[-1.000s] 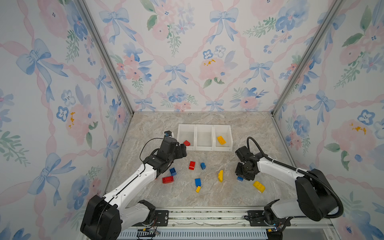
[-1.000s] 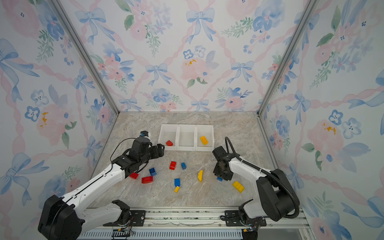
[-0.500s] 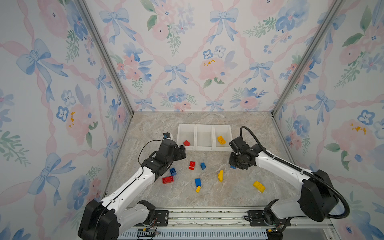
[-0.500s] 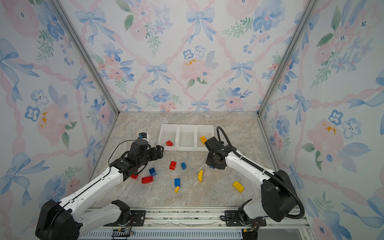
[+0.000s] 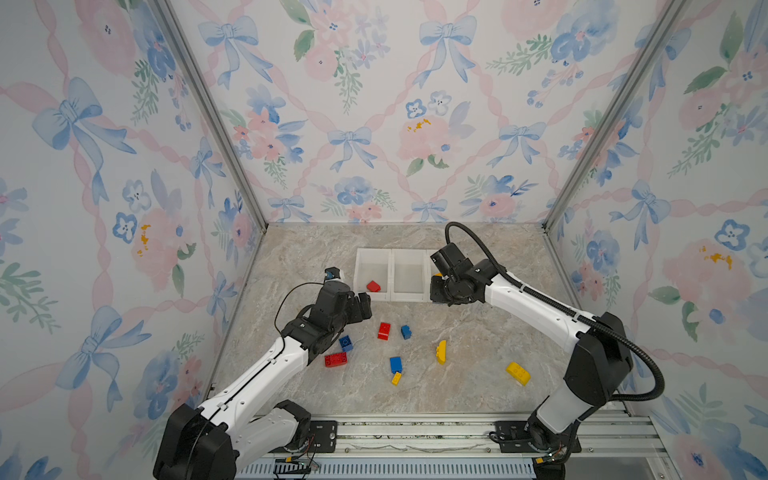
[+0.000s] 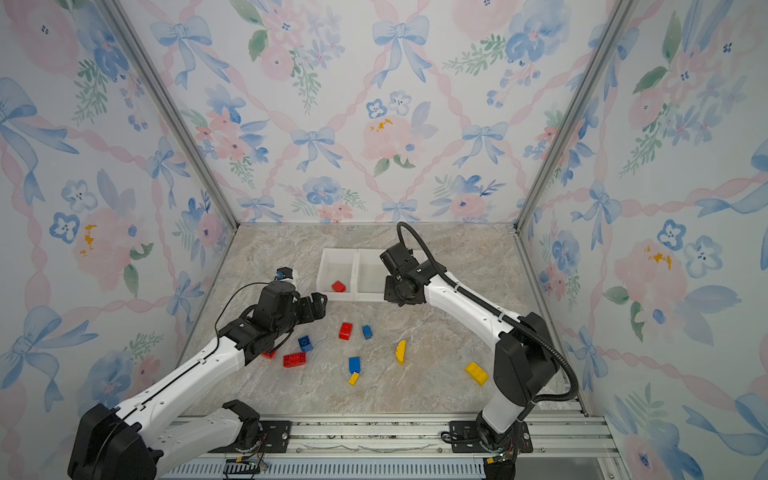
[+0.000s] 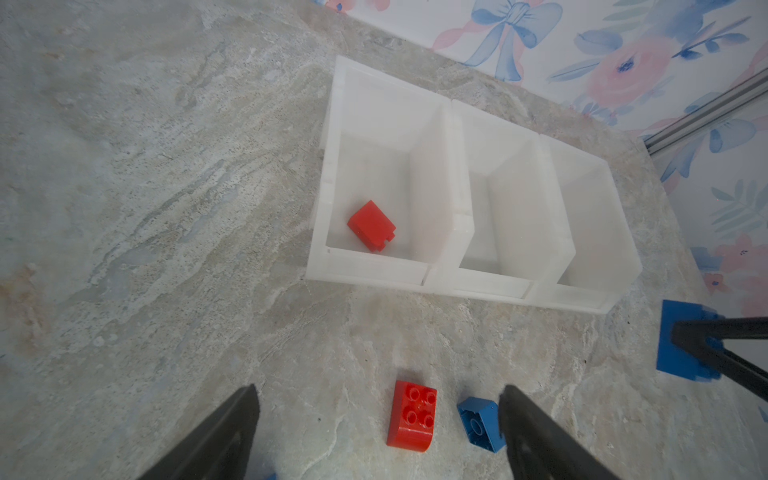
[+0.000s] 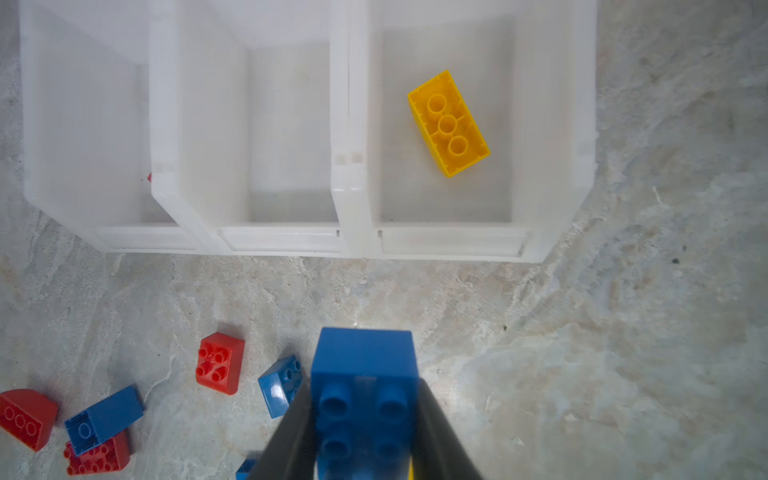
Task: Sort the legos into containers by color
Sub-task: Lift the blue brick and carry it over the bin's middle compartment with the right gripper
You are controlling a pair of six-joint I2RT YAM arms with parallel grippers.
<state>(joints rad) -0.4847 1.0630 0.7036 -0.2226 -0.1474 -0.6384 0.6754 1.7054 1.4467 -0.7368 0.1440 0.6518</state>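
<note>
One blue brick [image 8: 363, 361], clenched in your right pincer [image 8: 363, 386], has reached the containers [image 8: 345, 245], middle bin [image 8: 286, 243] likely next; left pincer [image 7: 377, 390] released.

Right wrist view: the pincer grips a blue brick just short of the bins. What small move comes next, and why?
Probably advance the right pincer until the blue brick hangs over the middle bin: that bin is empty, while its neighbours hold a red brick and a yellow brick.

A red brick [image 6: 338, 286] lies inside the containers' [image 6: 338, 250] leftmost bin.
</note>
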